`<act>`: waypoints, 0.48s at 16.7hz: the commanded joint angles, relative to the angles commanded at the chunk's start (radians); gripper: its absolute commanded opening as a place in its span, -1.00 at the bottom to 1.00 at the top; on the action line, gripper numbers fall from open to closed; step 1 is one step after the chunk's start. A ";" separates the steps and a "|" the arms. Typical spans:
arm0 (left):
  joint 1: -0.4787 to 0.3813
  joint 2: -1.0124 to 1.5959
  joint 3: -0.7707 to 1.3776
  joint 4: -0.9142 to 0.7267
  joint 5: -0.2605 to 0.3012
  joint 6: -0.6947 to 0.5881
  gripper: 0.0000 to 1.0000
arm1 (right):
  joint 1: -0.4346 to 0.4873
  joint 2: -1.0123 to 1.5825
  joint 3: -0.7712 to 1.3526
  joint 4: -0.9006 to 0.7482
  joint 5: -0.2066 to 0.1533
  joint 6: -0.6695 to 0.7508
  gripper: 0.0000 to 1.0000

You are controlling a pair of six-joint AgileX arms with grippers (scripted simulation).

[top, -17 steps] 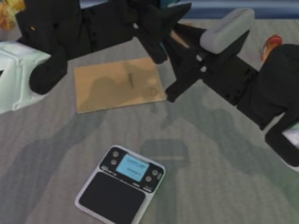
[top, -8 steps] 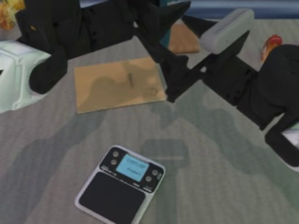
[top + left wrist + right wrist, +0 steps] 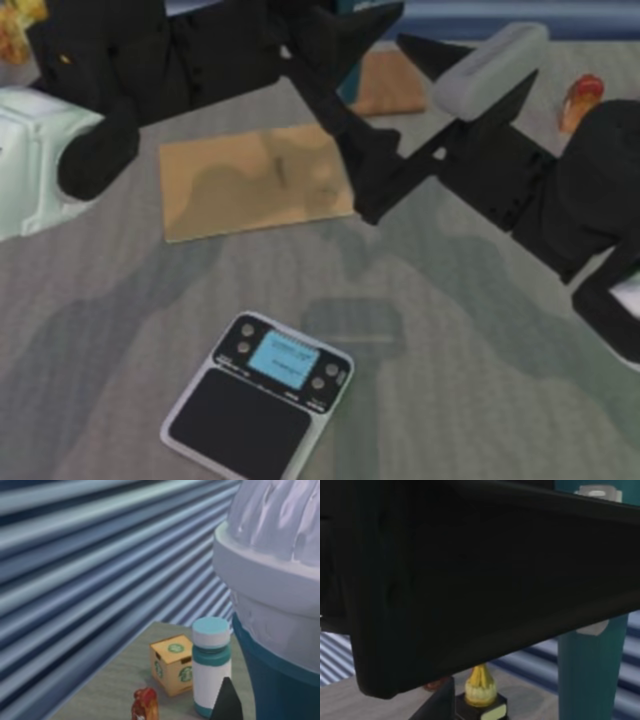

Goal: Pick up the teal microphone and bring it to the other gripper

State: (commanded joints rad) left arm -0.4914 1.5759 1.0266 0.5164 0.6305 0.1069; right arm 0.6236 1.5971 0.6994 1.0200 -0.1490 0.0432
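- Our right black wedge-fingered gripper (image 3: 385, 125) has spread wider, baring a small tan mat (image 3: 392, 85).
- Our left black gripper (image 3: 358, 70) pinches the teal, white-headed tapering microphone (image 3: 280, 680); we judge the handover done.

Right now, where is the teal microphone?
Near the top view's far edge, middle, the teal microphone is up off the table in the left gripper, beside the right gripper.

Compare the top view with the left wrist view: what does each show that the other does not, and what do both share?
Only the top view shows the digital scale, the tan mat and the right gripper. Only the left wrist view shows the teal-capped bottle, the small carton and the mic's white head. Both show the teal microphone, held up by the left gripper.
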 joint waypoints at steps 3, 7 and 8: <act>0.057 -0.027 -0.025 -0.004 0.050 0.002 -1.00 | -0.014 -0.089 -0.094 0.004 -0.014 0.002 1.00; 0.139 -0.064 -0.061 -0.009 0.118 0.005 -1.00 | -0.030 -0.218 -0.233 0.013 -0.040 0.005 1.00; 0.149 -0.069 -0.066 -0.010 0.127 0.006 -1.00 | -0.031 -0.232 -0.246 0.016 -0.043 0.005 1.00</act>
State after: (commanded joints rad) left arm -0.3424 1.5070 0.9607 0.5066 0.7573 0.1127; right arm 0.5926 1.3655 0.4532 1.0356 -0.1920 0.0485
